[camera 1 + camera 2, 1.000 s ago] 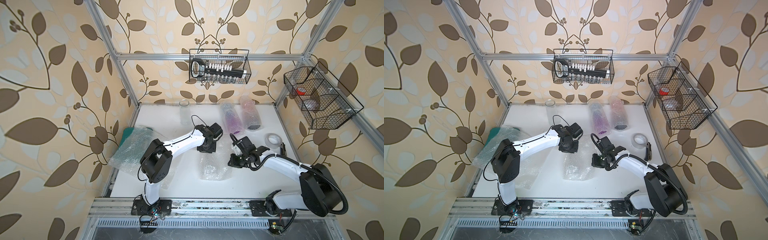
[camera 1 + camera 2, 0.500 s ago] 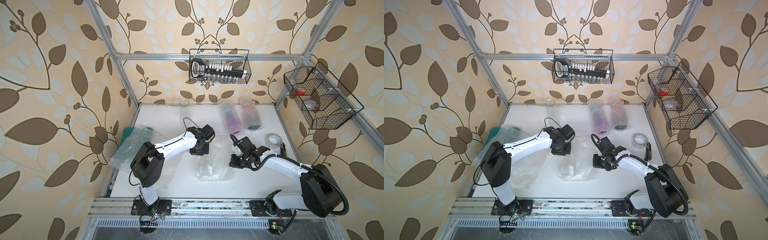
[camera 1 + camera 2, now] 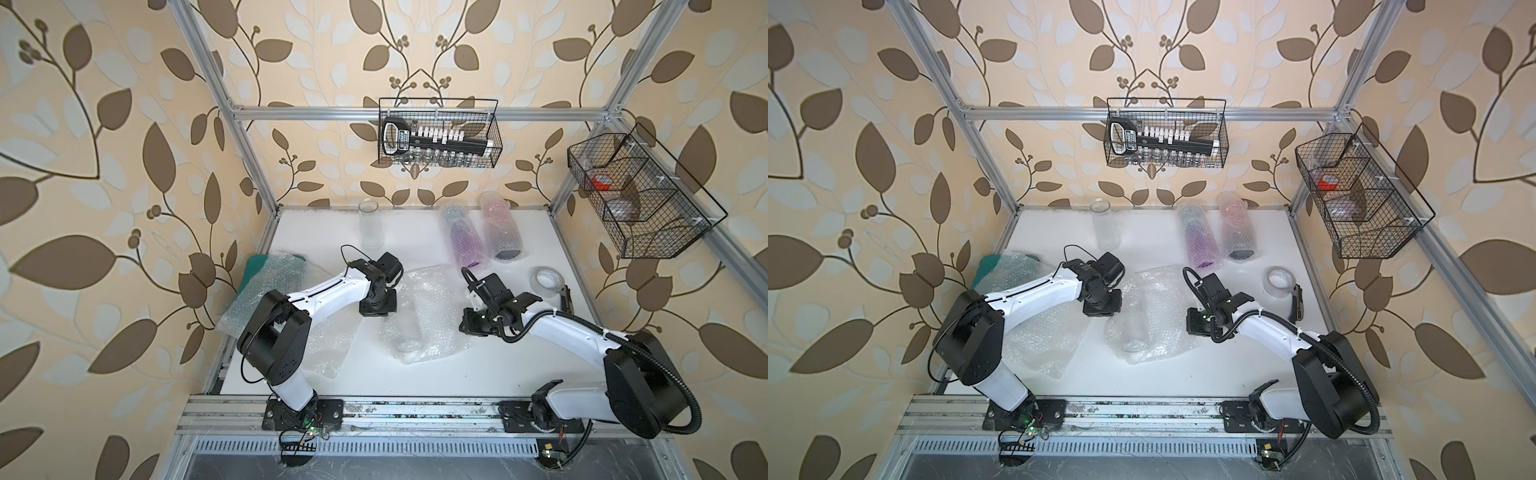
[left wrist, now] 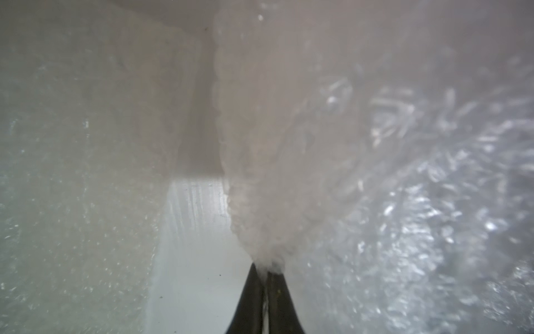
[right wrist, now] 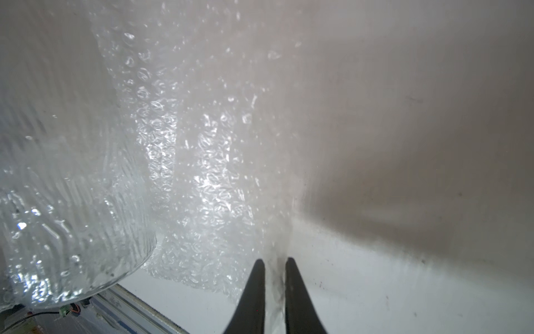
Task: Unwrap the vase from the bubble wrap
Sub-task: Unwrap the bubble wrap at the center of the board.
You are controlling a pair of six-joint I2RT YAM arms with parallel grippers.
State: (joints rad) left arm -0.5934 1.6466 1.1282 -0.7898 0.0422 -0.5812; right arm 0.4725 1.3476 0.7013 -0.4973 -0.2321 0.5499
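A sheet of bubble wrap (image 3: 432,299) (image 3: 1154,303) lies spread in the middle of the white table in both top views. A clear ribbed glass vase (image 3: 407,338) (image 3: 1136,338) lies on its side in it, partly covered, mouth toward the front. My left gripper (image 3: 376,309) (image 3: 1102,308) is at the sheet's left edge. In the left wrist view this gripper (image 4: 267,269) is shut on a bunched edge of bubble wrap (image 4: 289,173). My right gripper (image 3: 471,326) (image 3: 1196,326) is at the right edge; its wrist view shows the gripper (image 5: 275,263) part open with the bubble wrap (image 5: 208,179) between its fingers, beside the vase (image 5: 72,217).
An unwrapped clear vase (image 3: 370,226) stands at the back. Two wrapped vases (image 3: 463,243) (image 3: 500,230) lie at the back right, with a tape roll (image 3: 548,280) near the right edge. Loose bubble wrap sheets (image 3: 328,345) and a green object (image 3: 255,266) lie on the left. Wire baskets (image 3: 438,133) hang on the walls.
My left gripper has moved left with the wrap's edge, and the sheet has spread wider and flatter around the vase. The right gripper has stayed almost in place.
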